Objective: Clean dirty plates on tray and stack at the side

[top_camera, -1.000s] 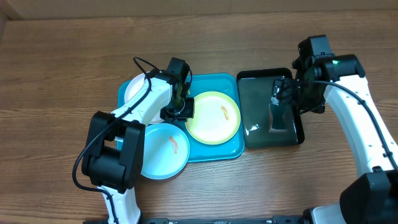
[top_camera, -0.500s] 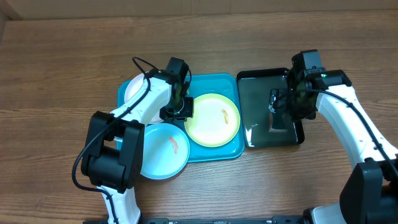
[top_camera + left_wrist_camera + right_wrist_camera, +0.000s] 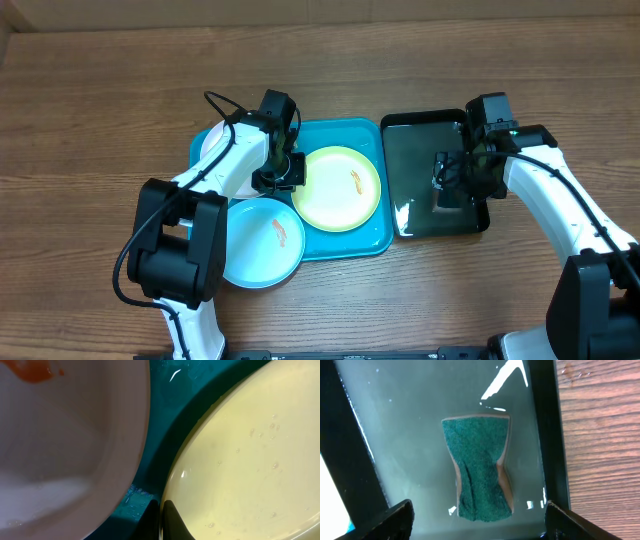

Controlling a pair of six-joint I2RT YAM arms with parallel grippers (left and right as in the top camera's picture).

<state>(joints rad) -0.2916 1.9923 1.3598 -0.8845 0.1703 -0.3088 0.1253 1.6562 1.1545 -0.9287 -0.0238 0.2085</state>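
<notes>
Since right gripper [image 3: 480, 527] hangs wide-jawed over sponge [image 3: 481, 467] in basin [image 3: 347, 460]: centre on its narrow waist, then close. Left gripper [image 3: 290, 172]: fingers together at green plate [image 3: 340, 190] rim, tray [image 3: 370, 237] right half; hold unclear.

Setting: robot manipulation test bench, lab-type.

Evidence:
- Two white-and-black arms, left arm [image 3: 215, 180] and right arm [image 3: 560, 200], rise from the near edge of a wood-grain table [image 3: 100, 150].
- A loose black cable [image 3: 215, 100] loops over the left arm.
- Dishwashing items are laid out as props. A teal tray [image 3: 330, 130] holds a white plate [image 3: 208, 145], lime green plate [image 3: 335, 190] and light blue plate [image 3: 262, 240], each smeared orange-red.
- A black basin [image 3: 415, 170] of water sits just beside the tray, with a green sponge [image 3: 480, 470] submerged.
</notes>
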